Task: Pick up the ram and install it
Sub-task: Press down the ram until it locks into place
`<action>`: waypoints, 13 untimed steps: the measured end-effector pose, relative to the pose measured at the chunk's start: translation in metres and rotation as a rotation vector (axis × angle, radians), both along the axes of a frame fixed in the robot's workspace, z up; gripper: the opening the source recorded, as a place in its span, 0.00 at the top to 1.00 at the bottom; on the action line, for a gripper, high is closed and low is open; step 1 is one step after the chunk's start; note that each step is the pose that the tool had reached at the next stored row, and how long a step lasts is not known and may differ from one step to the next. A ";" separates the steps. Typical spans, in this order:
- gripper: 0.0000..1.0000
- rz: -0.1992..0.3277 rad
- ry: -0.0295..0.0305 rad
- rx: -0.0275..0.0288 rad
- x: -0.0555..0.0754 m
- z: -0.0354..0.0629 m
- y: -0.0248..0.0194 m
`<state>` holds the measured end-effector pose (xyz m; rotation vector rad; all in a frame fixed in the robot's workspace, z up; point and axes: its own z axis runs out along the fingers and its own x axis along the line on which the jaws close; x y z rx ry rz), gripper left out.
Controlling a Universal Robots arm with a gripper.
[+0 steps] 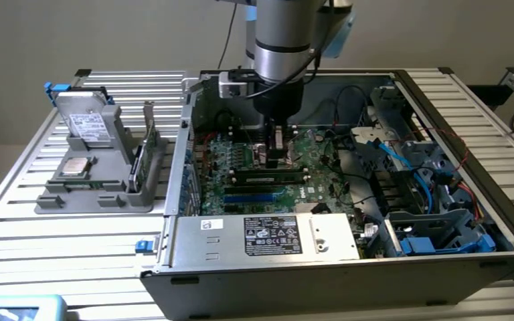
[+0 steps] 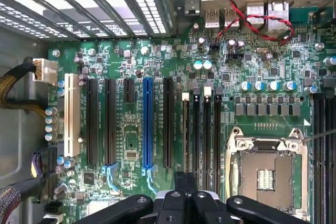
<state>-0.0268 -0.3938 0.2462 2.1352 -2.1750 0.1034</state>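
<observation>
green ram (image 1: 270, 178) sits seated in its motherboard (image 1: 239, 167) slot; gripper (image 1: 278, 155) hovers just above, fingers together, empty.

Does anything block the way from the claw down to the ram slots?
Nothing visible does. The shut gripper hangs directly over the black ram slots beside the CPU socket; the red wires lie well clear.

Thin green ram (image 1: 270, 179) lies seated lengthwise in a motherboard (image 1: 239, 167) slot.
</observation>
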 end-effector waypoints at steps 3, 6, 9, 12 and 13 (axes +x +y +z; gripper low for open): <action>0.89 0.000 0.0035 0.0001 0.006 0.0006 0.0000; 0.89 0.000 0.0057 -0.0001 0.006 0.0007 -0.0001; 0.89 0.000 0.0057 -0.0001 0.006 0.0007 -0.0001; 0.89 0.000 0.0057 -0.0001 0.006 0.0007 -0.0001; 0.89 0.000 0.0057 0.0000 0.006 0.0007 -0.0001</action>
